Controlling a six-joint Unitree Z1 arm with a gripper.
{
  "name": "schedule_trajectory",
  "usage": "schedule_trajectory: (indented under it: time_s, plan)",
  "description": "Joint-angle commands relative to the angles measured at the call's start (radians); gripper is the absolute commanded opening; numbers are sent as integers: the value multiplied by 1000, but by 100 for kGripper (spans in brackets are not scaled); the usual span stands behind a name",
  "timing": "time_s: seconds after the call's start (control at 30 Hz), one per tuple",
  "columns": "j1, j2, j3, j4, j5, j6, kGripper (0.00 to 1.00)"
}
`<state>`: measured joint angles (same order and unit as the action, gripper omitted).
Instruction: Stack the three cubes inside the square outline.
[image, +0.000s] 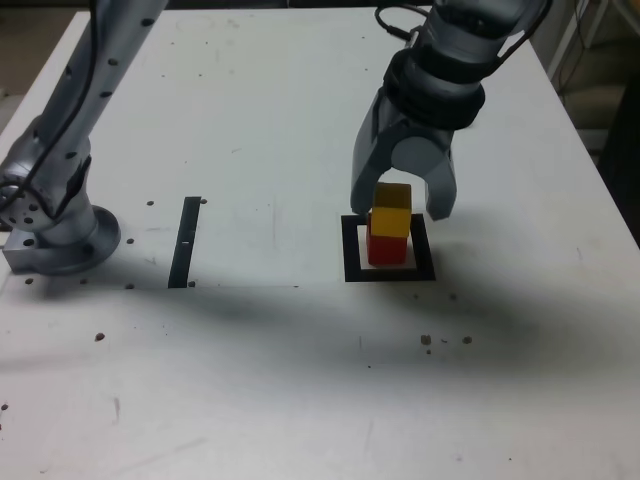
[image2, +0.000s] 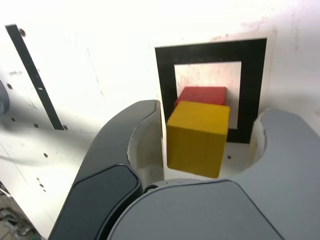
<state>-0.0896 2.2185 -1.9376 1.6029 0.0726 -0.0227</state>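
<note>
A yellow cube (image: 391, 213) (image2: 197, 137) rests on top of a red cube (image: 384, 249) (image2: 201, 94), and the pair stands inside the square outline (image: 390, 275) (image2: 165, 75), a thick black frame on the white table. My gripper (image: 400, 208) (image2: 211, 111) hangs over the stack with one jaw on each side of the yellow cube. In the wrist view there is a gap between the cube and each jaw, so the gripper is open and holds nothing. Only these two cubes show in either view.
A thin black strip (image: 185, 240) (image2: 32, 75) lies on the table toward the exterior view's left. The arm's grey base (image: 60, 235) stands at the far left edge. Small dark specks and holes dot the white tabletop (image: 300, 380).
</note>
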Motion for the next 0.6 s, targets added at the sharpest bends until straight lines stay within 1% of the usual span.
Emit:
schedule_trajectory:
  time_s: [0.0, 0.1, 0.3, 0.47, 0.57]
  plan:
    - [2, -35, 9, 16, 20, 0, 99]
    - [4, -65, 22, 17, 46, 0, 99]
    - [23, -115, 36, 18, 80, 12, 99]
    - [66, -130, 24, 18, 105, 72, 99]
    - [101, -129, 11, 18, 111, 116, 99]
